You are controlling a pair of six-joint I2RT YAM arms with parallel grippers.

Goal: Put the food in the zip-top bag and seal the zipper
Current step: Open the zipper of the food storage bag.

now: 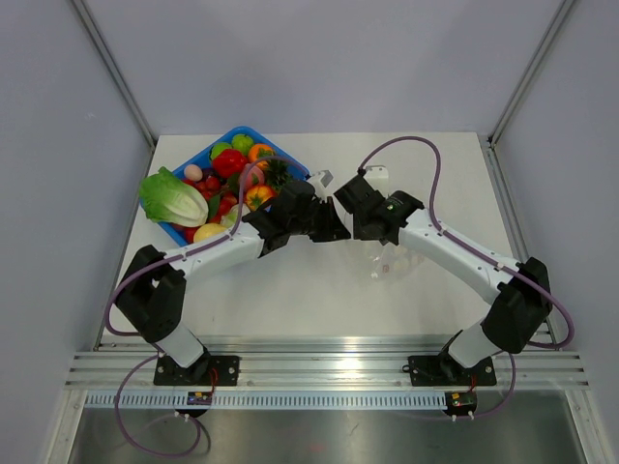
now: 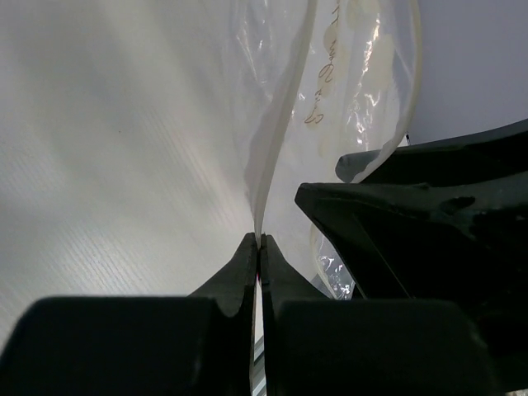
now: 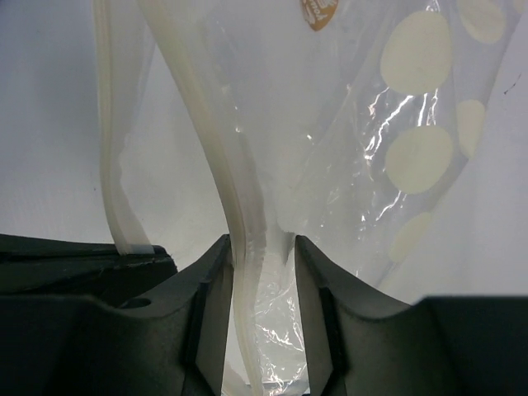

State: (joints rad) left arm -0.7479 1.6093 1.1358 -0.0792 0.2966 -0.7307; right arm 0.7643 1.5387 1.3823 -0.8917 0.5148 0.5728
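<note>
The left hand (image 2: 259, 241) is clamped at its very tips on one lip of the zipper (image 2: 276, 140). The right hand (image 3: 262, 256) stands partly open around the other lip, and whether it bites yet is unclear. The bag (image 3: 371, 157) hangs between them at mid-desk. The food (image 1: 232, 179) lies in the blue bin (image 1: 286, 158), well apart.

The tip-only pinch may let the slick strip slide out if the hands pull apart. A right hand that catches loose film rather than the strip could stretch or tear it. With both hands on the bag, none is free for the food.

From above, the arms cover only the top of the bag. Whether it touches the desk (image 1: 319, 300), and whether anything is inside, cannot be told.
</note>
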